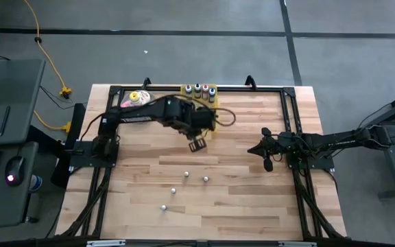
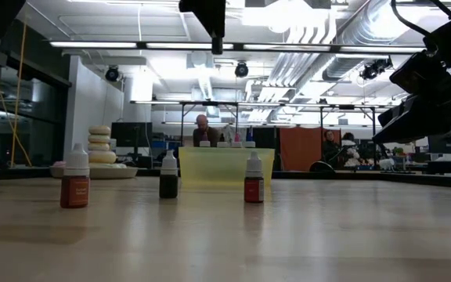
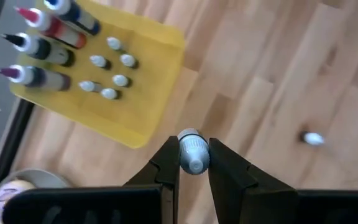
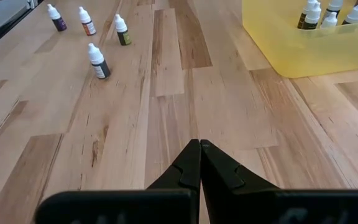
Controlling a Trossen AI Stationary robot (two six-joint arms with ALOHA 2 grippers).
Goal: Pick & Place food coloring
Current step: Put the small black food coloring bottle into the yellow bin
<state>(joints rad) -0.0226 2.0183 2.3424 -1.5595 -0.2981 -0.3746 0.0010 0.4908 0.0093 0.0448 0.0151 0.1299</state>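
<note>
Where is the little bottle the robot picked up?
In the left wrist view, the little bottle is pinched in the left hand, up above the wooden table just beside the yellow tray.

The held bottle shows only its cap; its body is hidden.

Yellow tray, white-capped bottles, pale wood table

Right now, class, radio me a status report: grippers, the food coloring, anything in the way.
Left gripper shut on a small bottle, near the yellow tray. Right gripper shut, empty, waiting. Four bottles remain standing on the table. Nothing blocking.
</note>
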